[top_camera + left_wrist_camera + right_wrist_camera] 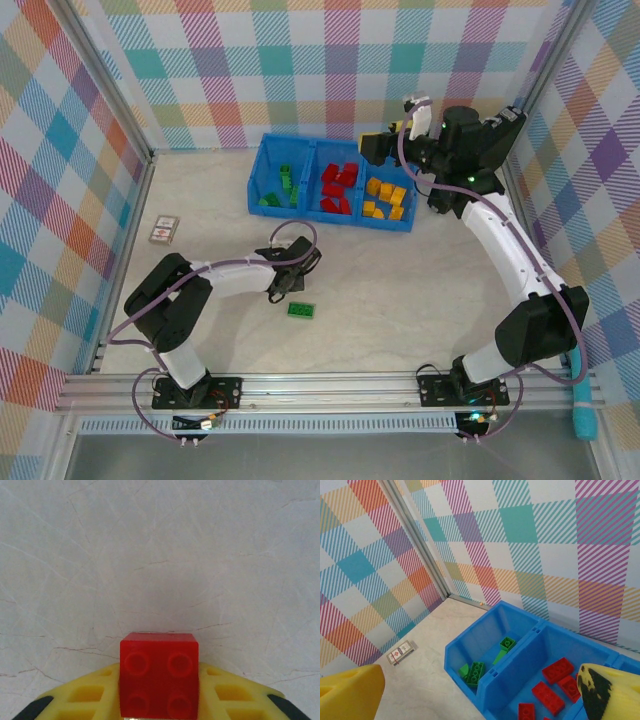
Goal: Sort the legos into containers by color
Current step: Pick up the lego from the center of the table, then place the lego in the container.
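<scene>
A red four-stud brick [159,675] sits clamped between the yellow fingers [85,696] of my left gripper [159,702], just above the bare table. From above, that gripper [285,280] hangs mid-table, with one green brick [300,310] lying just in front of it. The long blue bin [262,160] holds green bricks [280,185] in its left compartment, red bricks [338,190] in the middle and orange bricks [385,198] on the right. My right gripper [385,142] hovers open over the bin's far right end. Its wrist view looks down on the green bricks [480,672] and red bricks [550,692].
A small printed card [163,230] lies on the table left of the bin, also seen in the right wrist view as the card [402,651]. Checkered walls and metal frame rails [130,230] close in the table on three sides.
</scene>
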Robot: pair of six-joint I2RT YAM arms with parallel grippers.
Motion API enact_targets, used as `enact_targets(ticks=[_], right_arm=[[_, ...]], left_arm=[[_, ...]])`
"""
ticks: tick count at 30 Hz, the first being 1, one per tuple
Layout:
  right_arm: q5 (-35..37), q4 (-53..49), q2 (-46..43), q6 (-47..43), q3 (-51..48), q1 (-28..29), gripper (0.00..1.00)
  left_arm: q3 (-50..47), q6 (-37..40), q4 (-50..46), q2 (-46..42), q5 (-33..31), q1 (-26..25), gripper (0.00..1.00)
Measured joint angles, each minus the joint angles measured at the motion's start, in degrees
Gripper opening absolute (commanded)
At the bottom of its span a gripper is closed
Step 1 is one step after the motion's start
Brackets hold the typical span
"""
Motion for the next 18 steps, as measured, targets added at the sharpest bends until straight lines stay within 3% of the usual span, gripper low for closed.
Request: enact_targets(ticks=[6,13,18], right_arm=[[0.20,0.00,0.00,-0.15,0.00,0.00,0.99],[0.44,0.00,0.00,-0.17,0.00,0.00,0.99],[0.42,0.00,0.00,-0.15,0.00,0.00,0.99]], left_arm=[[3.13,3.02,-1.66,0.00,0.11,0.94,0.27],[19.17,11.63,-1.75,0.00,-0.17,1.64,0.27],[26.25,18.53,4.39,0.04,-1.70,2.43,0.27]])
